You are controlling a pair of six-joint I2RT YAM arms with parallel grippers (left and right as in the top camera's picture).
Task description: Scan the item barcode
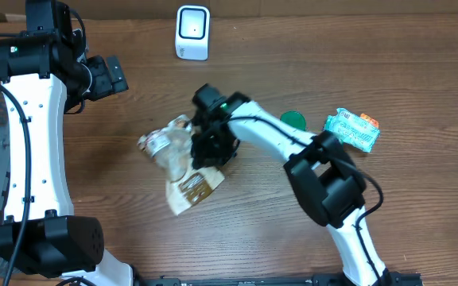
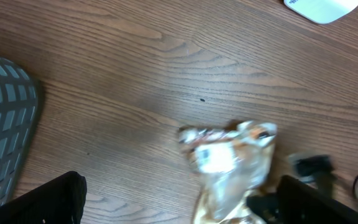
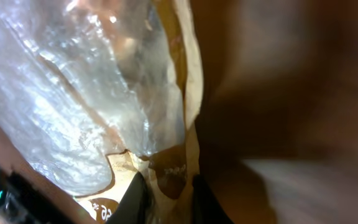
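One windowed paper bag (image 1: 191, 189), likely light, crinkly and slippery, is pinched at its stiffer 3 o'clock edge by the right hand (image 1: 211, 151); the left hand (image 1: 120, 75) gapes open.

Left gripper (image 1: 108, 75) wide open; right gripper (image 1: 211, 149) pinched closed.

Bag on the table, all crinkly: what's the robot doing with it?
The right gripper is pinching the edge of the bag on the table. The left gripper hangs open off to the side, holding nothing. The white scanner stands at the far edge; the bag is not in front of it yet.
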